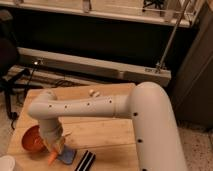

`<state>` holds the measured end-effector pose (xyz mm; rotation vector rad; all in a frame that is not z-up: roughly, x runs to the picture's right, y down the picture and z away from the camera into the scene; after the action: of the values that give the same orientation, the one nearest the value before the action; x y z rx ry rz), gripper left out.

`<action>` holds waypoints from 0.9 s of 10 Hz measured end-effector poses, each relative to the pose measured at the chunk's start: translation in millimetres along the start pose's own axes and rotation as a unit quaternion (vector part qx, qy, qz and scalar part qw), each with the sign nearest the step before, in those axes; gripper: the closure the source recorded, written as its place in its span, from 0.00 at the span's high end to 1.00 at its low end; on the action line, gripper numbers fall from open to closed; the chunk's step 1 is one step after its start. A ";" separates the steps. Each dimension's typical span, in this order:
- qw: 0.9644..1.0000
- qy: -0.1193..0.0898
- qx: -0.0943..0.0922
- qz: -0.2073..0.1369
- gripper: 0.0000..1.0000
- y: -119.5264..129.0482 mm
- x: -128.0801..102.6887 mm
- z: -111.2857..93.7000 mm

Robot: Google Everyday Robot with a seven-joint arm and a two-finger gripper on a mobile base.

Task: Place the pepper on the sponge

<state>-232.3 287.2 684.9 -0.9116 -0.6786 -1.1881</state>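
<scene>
My gripper (54, 150) hangs at the end of the white arm, low over the front left of the wooden table (105, 130). It is shut on the pepper (52, 158), a small orange-red tapered piece that sticks out below the fingers. The pepper's tip sits at the left edge of the sponge (68, 156), a flat light-blue pad partly hidden by the gripper. I cannot tell whether the pepper touches the sponge.
A round red-orange bowl (31, 140) stands just left of the gripper. A black-and-white striped block (85, 161) lies right of the sponge at the table's front edge. A white object (6, 164) shows at the bottom left corner. A small white thing (93, 92) lies near the table's far edge.
</scene>
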 end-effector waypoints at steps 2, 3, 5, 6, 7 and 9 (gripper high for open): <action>1.000 0.012 -0.019 0.006 0.00 4.4 -5.0 16.2; 1.000 0.024 -0.015 0.004 0.00 -3.2 -5.3 19.8; 0.999 0.050 -0.012 -0.008 0.00 -19.8 -9.1 29.1; 0.998 0.063 -0.014 -0.007 0.00 -21.6 -8.2 33.5; 0.997 0.073 -0.019 -0.002 0.00 -20.2 -7.3 37.6; 0.995 0.091 -0.032 0.013 0.00 -10.4 -4.2 44.4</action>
<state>-242.6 326.8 705.4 -0.8513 -0.4835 -1.2589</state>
